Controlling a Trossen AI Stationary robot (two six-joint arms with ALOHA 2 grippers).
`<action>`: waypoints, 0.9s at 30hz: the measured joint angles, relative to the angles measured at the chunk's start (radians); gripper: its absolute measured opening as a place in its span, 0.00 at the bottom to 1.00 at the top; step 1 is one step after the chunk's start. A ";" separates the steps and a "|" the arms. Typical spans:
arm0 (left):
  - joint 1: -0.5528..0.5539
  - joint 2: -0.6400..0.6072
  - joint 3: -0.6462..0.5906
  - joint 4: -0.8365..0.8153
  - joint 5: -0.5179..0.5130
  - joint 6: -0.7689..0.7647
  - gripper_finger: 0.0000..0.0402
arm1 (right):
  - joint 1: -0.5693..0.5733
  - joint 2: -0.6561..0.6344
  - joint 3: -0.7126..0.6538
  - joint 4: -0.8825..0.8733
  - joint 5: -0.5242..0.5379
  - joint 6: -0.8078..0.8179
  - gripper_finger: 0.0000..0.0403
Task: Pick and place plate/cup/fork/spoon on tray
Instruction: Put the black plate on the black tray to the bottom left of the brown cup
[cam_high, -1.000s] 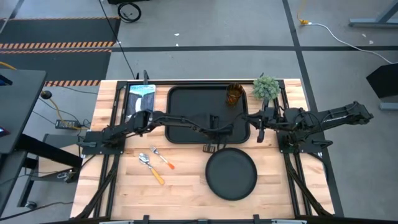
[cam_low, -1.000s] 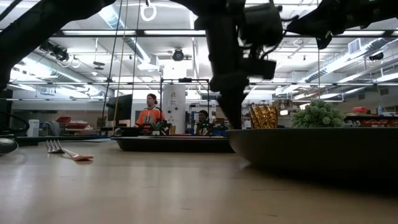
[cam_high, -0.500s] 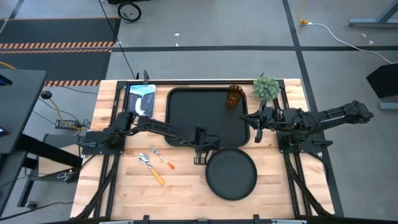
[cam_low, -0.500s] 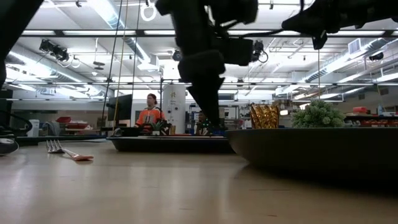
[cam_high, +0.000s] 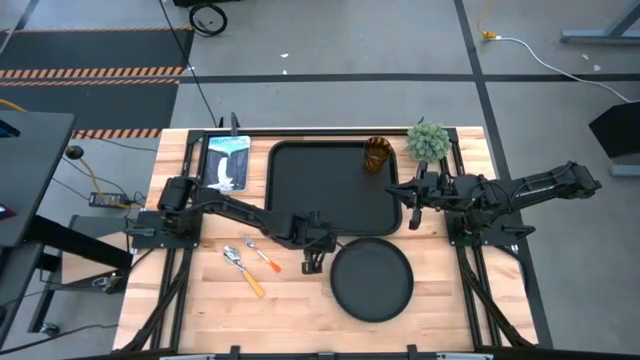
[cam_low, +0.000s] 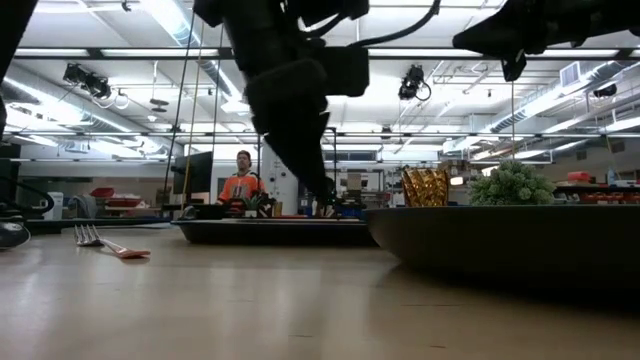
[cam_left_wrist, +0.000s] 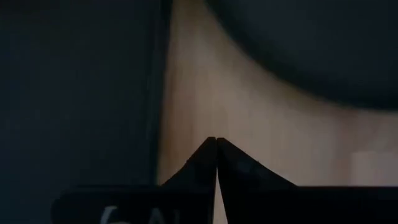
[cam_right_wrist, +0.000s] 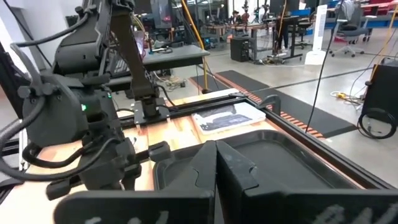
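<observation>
In the low view the plate runs off the right edge and the spoon cannot be made out — only the fork shows — while the left wrist view cuts tray and plate to dark, featureless blurs.

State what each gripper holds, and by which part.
Nothing: left gripper, shut and empty, is beside the plate; right gripper, shut and empty, waits by the tray.

On the bench, the plate looms nearest; the tray lies behind it, the fork, probably, far left of it.
</observation>
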 joint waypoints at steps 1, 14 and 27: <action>0.000 0.000 -0.009 0.028 0.019 -0.026 0.05 | 0.000 0.001 0.000 -0.002 0.000 -0.001 0.02; 0.060 -0.016 -0.023 0.081 0.286 -0.248 0.34 | 0.001 0.047 0.000 0.014 -0.003 -0.010 0.02; 0.065 0.002 -0.023 0.165 0.327 -0.398 0.52 | 0.001 0.069 0.000 0.038 -0.003 -0.010 0.02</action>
